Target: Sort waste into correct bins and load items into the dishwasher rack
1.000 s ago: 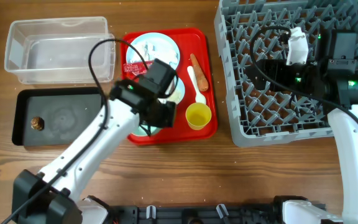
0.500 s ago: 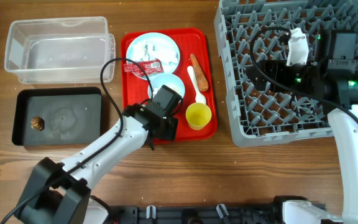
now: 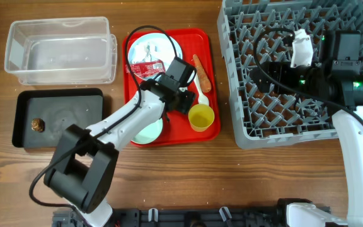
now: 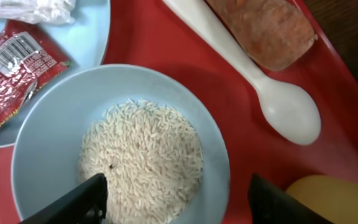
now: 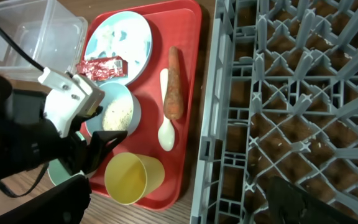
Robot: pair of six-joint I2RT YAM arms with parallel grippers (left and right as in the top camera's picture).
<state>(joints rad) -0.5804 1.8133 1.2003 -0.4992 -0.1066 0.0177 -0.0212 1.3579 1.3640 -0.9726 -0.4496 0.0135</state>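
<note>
A red tray (image 3: 197, 39), a grey dishwasher rack (image 3: 257, 126), a clear tub (image 3: 58, 79) and a black tray (image 3: 74, 126) are carried on a wood-grain worktop (image 3: 232, 183). The left gripper (image 4: 176, 190) is held with jaws spread above a small bowl (image 4: 219, 149) of white grains (image 4: 142, 155) on the red tray. The right gripper (image 5: 179, 186), jaws likewise apart, is poised over the rack.
</note>
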